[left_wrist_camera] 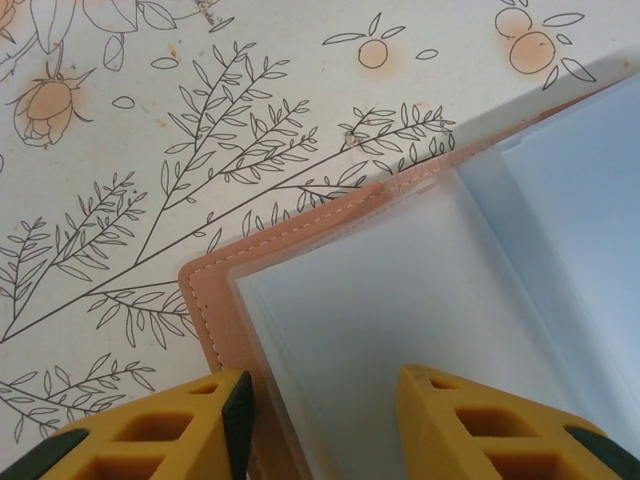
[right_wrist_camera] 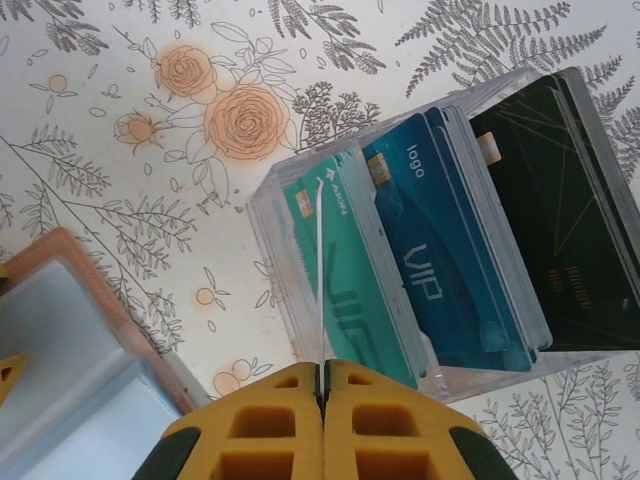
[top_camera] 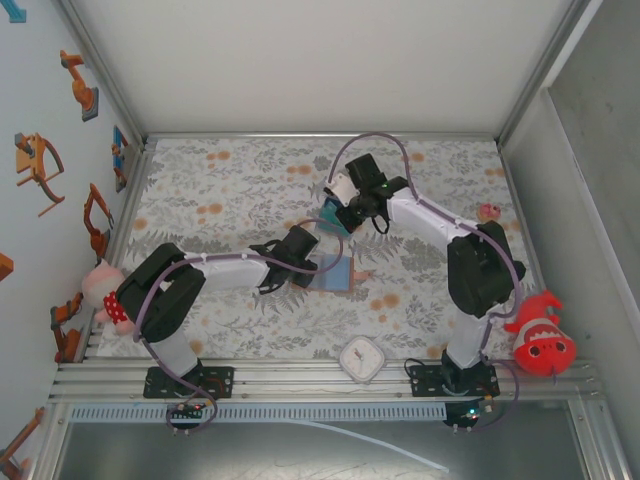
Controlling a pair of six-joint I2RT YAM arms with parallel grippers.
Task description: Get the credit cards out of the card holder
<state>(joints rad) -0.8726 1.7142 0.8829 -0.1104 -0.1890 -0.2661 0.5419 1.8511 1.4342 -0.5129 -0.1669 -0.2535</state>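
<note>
The card holder (top_camera: pixel 335 272) is lying open near the middle of the table (top_camera: pixel 230 170), pale sleeves facing up. The left gripper (left_wrist_camera: pixel 325 388) is poised at one corner of it with its fingers apart, the stitched edge lying between them. Just beyond, toward the far edge, the right gripper (right_wrist_camera: pixel 322 370) is pinching a thin card (right_wrist_camera: pixel 319 270) edge-on, fingers pressed together. That card is pointing straight away from the fingers, over a clear box (right_wrist_camera: pixel 270 230) where a teal card (right_wrist_camera: pixel 345 280), a blue card (right_wrist_camera: pixel 430 250) and a black card (right_wrist_camera: pixel 560 200) are standing. The right arm is nearer the box.
</note>
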